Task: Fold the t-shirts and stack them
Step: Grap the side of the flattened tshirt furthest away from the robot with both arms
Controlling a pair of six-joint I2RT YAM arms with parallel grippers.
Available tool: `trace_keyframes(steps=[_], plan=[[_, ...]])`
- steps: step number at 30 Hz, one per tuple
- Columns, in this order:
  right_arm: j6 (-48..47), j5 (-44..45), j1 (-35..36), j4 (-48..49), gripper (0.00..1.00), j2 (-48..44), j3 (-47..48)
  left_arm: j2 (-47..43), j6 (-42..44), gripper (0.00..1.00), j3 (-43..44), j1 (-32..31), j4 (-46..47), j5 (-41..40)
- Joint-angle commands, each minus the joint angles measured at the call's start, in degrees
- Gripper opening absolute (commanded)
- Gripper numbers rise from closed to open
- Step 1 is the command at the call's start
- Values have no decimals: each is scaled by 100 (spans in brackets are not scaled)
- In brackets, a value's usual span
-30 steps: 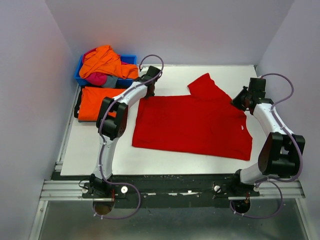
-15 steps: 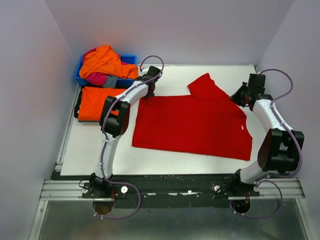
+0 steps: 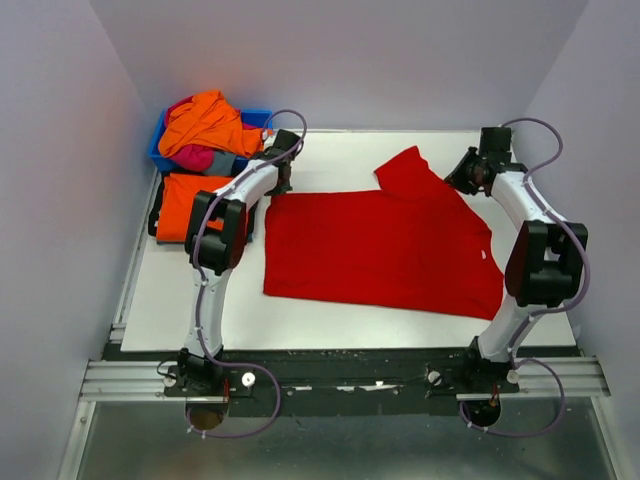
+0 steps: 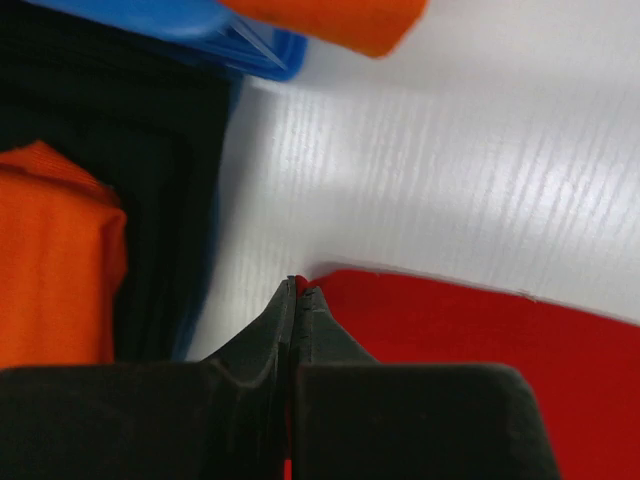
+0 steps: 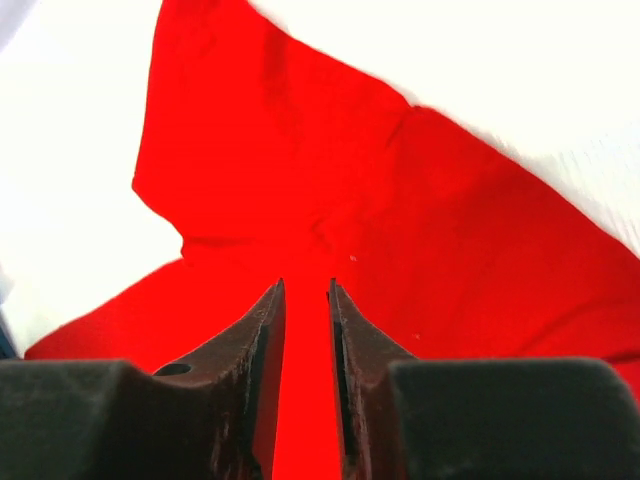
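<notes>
Folding barely begun: bright red cloth t-shirt (image 3: 385, 245) lies flat, left fingers (image 4: 262, 330) pinching its corner (right fingers (image 5: 255, 330) narrowly parted); one orange cloth t-shirt (image 3: 185, 205) folded.

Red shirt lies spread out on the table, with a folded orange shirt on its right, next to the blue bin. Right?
Not quite. The folded orange shirt lies on the left of the red shirt, next to the blue bin; the top view shows it.

Left end effector (image 4: 299, 288) has pinched a corner of the red t-shirt (image 3: 385, 250); right end effector (image 5: 305, 290) swung farther back.
</notes>
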Motion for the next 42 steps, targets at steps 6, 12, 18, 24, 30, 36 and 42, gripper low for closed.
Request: trace_keyframes(steps=[6, 12, 18, 24, 30, 36, 42], plan=[[-85, 450, 212, -638, 43, 1676, 1842, -336, 305, 10, -76, 368, 107, 450], [-199, 346, 361, -806, 50, 2697, 3222, -354, 376, 14, -112, 404, 213, 565], [-418, 241, 388, -1130, 50, 3786, 4926, -327, 393, 15, -120, 413, 248, 670], [-77, 187, 388, -877, 63, 4341, 5580, -275, 411, 12, -112, 421, 283, 758], [714, 3, 388, -629, 60, 4763, 5746, -292, 420, 11, -120, 430, 283, 758], [1013, -155, 520, -999, 58, 4931, 5819, -284, 419, 10, -121, 439, 292, 829], [996, -568, 520, -929, 39, 4781, 5456, -319, 411, 9, -129, 474, 301, 907]])
